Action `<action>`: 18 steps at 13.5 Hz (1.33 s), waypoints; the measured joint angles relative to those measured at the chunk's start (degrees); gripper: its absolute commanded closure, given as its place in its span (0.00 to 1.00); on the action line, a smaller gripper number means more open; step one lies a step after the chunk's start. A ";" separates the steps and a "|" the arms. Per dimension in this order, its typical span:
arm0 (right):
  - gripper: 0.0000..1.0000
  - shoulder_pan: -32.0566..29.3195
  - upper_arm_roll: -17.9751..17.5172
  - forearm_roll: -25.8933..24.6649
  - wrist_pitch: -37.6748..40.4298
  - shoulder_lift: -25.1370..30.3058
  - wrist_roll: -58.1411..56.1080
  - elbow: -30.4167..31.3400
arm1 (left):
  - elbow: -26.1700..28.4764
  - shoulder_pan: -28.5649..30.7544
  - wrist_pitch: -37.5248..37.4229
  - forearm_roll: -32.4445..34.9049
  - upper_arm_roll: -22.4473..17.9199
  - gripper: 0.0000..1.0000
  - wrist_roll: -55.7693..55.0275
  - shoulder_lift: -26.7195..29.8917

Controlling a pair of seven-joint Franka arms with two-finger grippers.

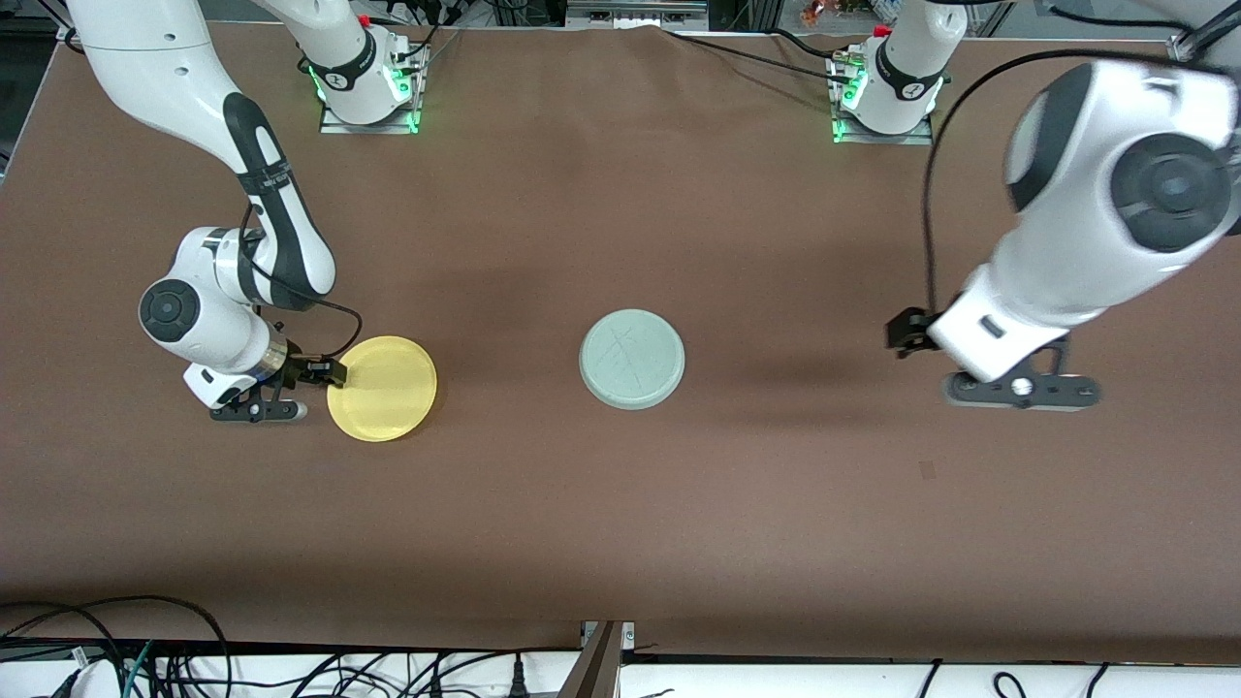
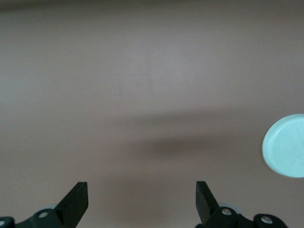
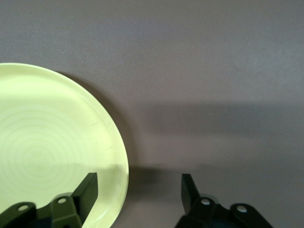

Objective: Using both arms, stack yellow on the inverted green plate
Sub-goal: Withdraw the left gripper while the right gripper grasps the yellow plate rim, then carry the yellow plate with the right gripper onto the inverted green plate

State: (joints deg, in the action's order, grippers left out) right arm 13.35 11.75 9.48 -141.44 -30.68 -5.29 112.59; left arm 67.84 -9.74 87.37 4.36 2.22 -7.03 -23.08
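The yellow plate point(image 1: 383, 388) lies right side up on the brown table toward the right arm's end. My right gripper point(image 1: 325, 373) is open and low at the plate's rim on the side toward the right arm's end. In the right wrist view the rim of the yellow plate point(image 3: 47, 142) passes between the fingers of the right gripper point(image 3: 140, 183), with one finger over the plate and the other over bare table. The green plate point(image 1: 632, 359) lies upside down mid-table, vein lines showing. My left gripper point(image 1: 906, 333) is open and empty over bare table toward the left arm's end. The green plate point(image 2: 285, 145) shows well apart from the left gripper point(image 2: 142, 190).
The brown table cover point(image 1: 620, 504) is bare around both plates. The arm bases point(image 1: 368, 82) stand along the table edge farthest from the front camera. Cables point(image 1: 145, 650) lie off the table edge nearest the front camera.
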 measured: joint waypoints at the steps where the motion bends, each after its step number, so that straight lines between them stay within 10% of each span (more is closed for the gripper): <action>1: 0.31 0.00 -0.03 1.52 0.00 -0.33 -0.44 -0.05 | 1.17 2.52 -0.06 -0.88 0.06 0.00 3.99 1.57; 10: 1.00 0.00 -0.19 3.70 0.00 -1.91 -0.97 -0.93 | 28.66 8.83 12.73 -2.50 0.16 0.00 10.29 22.16; 18: 1.00 0.07 -0.86 5.52 14.25 0.34 -1.44 -10.17 | 30.86 7.09 12.76 -2.50 -2.84 0.00 10.27 23.16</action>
State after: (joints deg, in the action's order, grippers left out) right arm 13.42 10.89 15.00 -127.19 -30.35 -6.73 102.42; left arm 98.70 -2.66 100.13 1.86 -0.62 3.23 0.08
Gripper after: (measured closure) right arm 0.974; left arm 0.000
